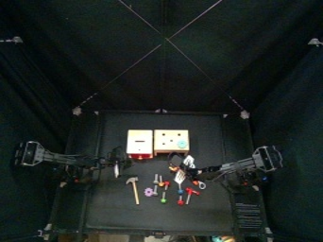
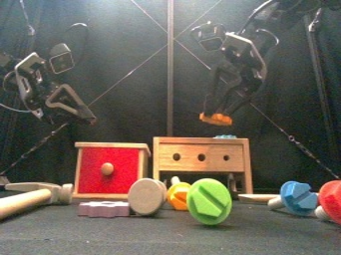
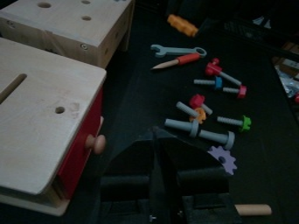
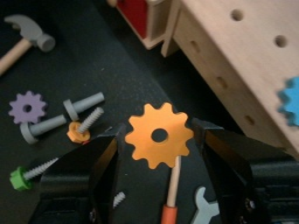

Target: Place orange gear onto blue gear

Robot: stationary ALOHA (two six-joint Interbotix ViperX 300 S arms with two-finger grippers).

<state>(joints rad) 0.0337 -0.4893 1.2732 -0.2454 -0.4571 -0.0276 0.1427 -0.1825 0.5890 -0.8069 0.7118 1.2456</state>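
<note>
My right gripper (image 4: pixel 162 147) is shut on the orange gear (image 4: pixel 159 136), one jaw on each side of it. In the front view the orange gear (image 2: pixel 216 118) hangs a little above the wooden box (image 2: pixel 200 156). The blue gear (image 4: pixel 289 98) lies on top of that box, near its edge, and shows as a small blue shape (image 2: pixel 224 135) just under the held gear. My left gripper (image 3: pixel 162 147) hangs above the table's left side, shut and holding nothing, beside the red-fronted box (image 3: pixel 47 105).
Toy parts lie scattered in front of the boxes: a hammer (image 4: pixel 30 35), a purple gear (image 2: pixel 103 208), a green screw (image 2: pixel 209 199), a blue screw (image 2: pixel 296 194), a red one (image 2: pixel 330 199), plus bolts and a wrench (image 3: pixel 177 51). The red-fronted box (image 2: pixel 110 169) stands left of the wooden box.
</note>
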